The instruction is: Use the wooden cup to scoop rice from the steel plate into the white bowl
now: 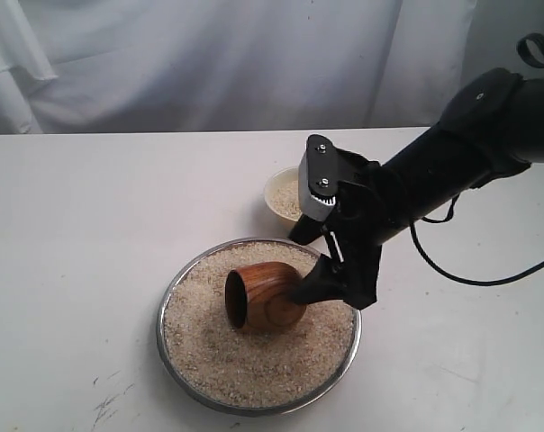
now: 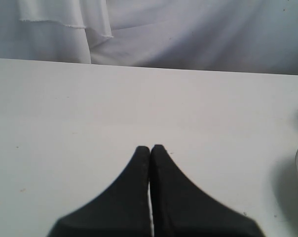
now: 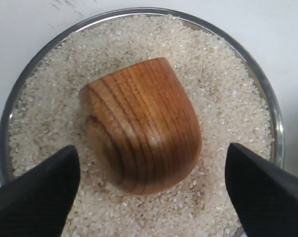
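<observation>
Rice (image 1: 254, 360) lies in an even bed across the steel plate (image 1: 161, 328), which stands on the white table (image 1: 74, 225). Wooden cup (image 1: 265, 295) lies on its side in the grains near the plate's middle, its mouth turned to the left of the exterior view and its lower flank sunk a little into the rice. Right gripper (image 3: 152, 147) is spread wide with one finger on each side of the cup, and rice shows in both gaps; no contact is seen. White bowl (image 1: 279, 192) stands just behind the plate, partly hidden by the arm, and appears to hold some grains. Left gripper (image 2: 150, 150) has its fingers pressed together over bare table, gripping nothing.
</observation>
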Robot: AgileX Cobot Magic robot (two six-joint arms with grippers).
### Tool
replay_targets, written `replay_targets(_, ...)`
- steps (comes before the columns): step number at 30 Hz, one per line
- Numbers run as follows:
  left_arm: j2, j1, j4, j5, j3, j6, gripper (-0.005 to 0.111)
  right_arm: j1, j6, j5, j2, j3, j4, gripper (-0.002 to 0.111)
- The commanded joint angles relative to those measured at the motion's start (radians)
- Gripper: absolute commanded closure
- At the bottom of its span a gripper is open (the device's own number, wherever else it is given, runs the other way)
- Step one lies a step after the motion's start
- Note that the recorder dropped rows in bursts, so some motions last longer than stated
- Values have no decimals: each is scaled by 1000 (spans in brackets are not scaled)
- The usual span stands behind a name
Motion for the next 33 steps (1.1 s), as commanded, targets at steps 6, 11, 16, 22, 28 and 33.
replay_targets(6,-4,-3,1,-13,5,1,107,54,75,-63,-4,-8,11,34)
replay_targets(11,-4,-3,1,-13,5,1,107,58,94,-24,-4,-8,17,27)
replay_targets(16,-4,-3,1,-13,5,1,107,57,72,-18,8,-8,17,26)
replay_targets(22,-4,-3,1,-13,5,1,107,55,-41,-26,105,-42,7,26)
replay_targets(28,-4,-3,1,-13,5,1,107,72,-123,-64,113,-83,-4,26)
replay_targets(33,-4,-3,1,-13,5,1,107,100,-44,-106,143,-83,-96,26)
